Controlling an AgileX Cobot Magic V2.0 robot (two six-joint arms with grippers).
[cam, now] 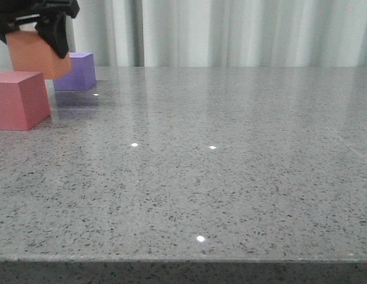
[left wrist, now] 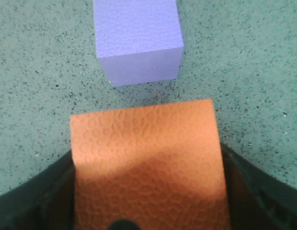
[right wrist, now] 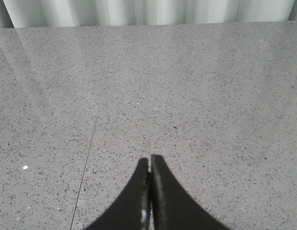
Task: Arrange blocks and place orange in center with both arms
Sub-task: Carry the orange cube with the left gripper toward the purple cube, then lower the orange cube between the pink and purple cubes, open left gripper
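Orange cube (cam: pixel 36 54) held off the table (cam: pixel 231 177) at the far left of the front view, clamped by the left gripper (cam: pixel 35 23). Tilted slightly, one lower corner dipping toward the purple cube (cam: pixel 77 71). No long axis to speak of: equal sides, sharp edges. Matte, faintly pebbled skin, clearest in the left wrist view (left wrist: pixel 146 163), where a shadow darkens the half nearest the camera. Upper part hidden behind the black claw in the front view; left edge close to the frame border.

Left gripper spread to the cube's width, dark fingers (left wrist: pixel 254 191) pressed against both sides. Only part of it visible in the front view, cut off by the top and left edges.

Purple cube (left wrist: pixel 139 40) on the table just beyond the orange one, apart from it, same matte texture, top face cropped in the wrist view. Pink cube (cam: pixel 19 99) resting on the table nearer the camera, at the left edge, partly cut off, below the lifted orange one.

Right gripper (right wrist: pixel 150 165) with fingers pressed together, holding nothing, over bare table, not in the front view.

Table: grey speckled stone, glossy, with small bright reflections. Pale pleated curtain (cam: pixel 231 29) behind.
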